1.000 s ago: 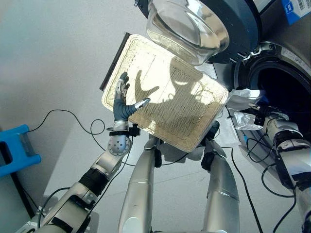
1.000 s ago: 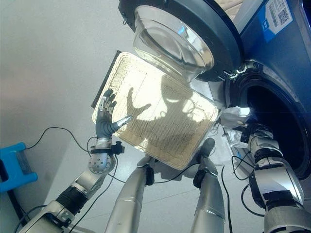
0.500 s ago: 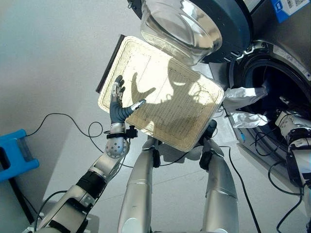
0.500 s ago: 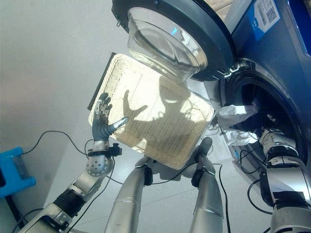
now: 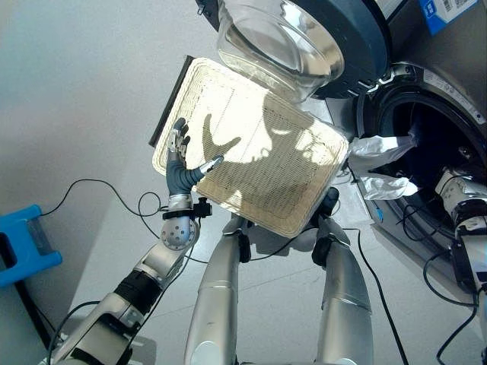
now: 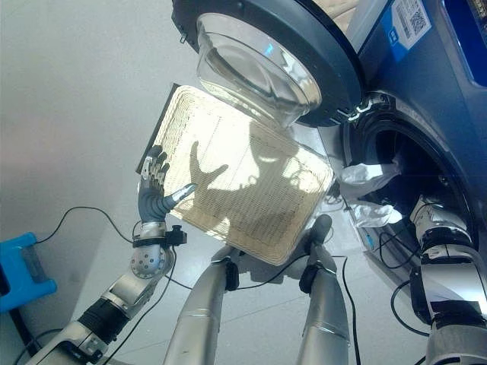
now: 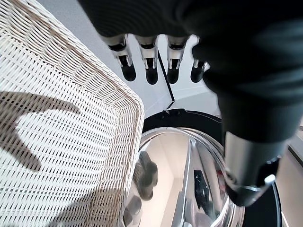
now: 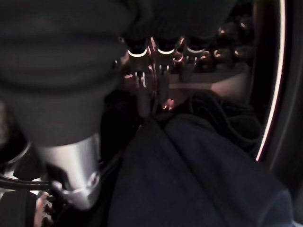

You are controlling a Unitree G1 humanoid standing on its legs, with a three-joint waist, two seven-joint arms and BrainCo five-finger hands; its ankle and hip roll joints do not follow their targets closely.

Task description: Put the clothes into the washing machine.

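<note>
- Left eye view: pale grey floor all over, with a blue plastic box sitting at the edge near the robot's left side. A flat white wicker basket sits raised off the floor, empty inside, with hard sunlight and shadows across its weave. The left hand hovers over the basket's near corner, fingers straight and spread, holding nothing. The washing machine is on the robot's right, its round door swung wide open above the basket's far edge. A white garment hangs over the lip of the drum opening, half in, half out.
- Right eye view: same scene, and you see more of the machine's dark blue front. The right arm reaches into the dark drum, so the right hand is hidden past the rim here. The white garment sits just beside that arm.
- Left wrist view: dark fingertips in a straight row, apart from each other, past the basket's woven rim, the door's glass bowl below them.
- Right wrist view: pretty murky inside the drum. The right hand has its fingers pointing down at dark blue clothes lying in there. Can't tell if they're touching or gripping the cloth.
</note>
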